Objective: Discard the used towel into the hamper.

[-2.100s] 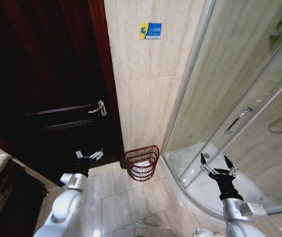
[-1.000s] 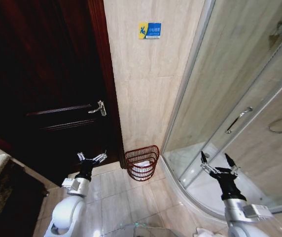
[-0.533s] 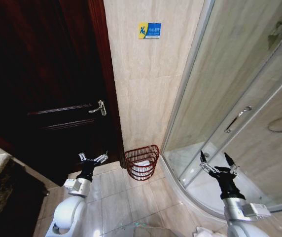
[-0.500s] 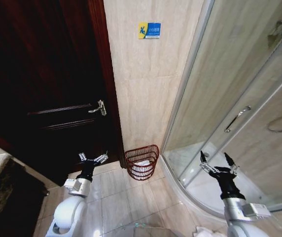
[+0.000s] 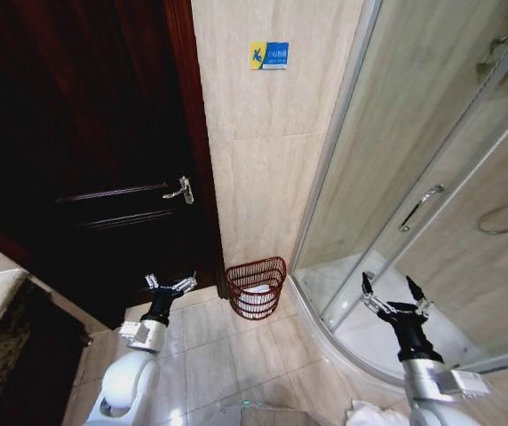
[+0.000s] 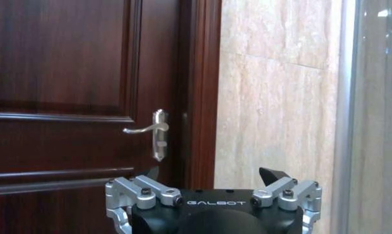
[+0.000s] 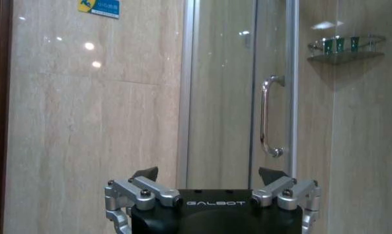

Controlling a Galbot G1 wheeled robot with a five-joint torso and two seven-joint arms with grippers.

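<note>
Presently the hamper (image 5: 256,287) stands on the floor against the tiled wall, white cloth inside, ahead between both arms. Left gripper (image 5: 169,286) is nearer, right gripper (image 5: 391,290) farther; both jaws spread, empty.

**Hamper against the tiled wall**

We see the hamper (image 5: 256,287) standing upright on the floor tiles, right at the foot of the beige wall, between the dark wooden door and the glass shower enclosure. It is a round open-weave basket of dark reddish-brown bars with horizontal hoops, slightly wider at the rim. Something white (image 5: 256,293) lies inside it, visible through the bars.
</note>
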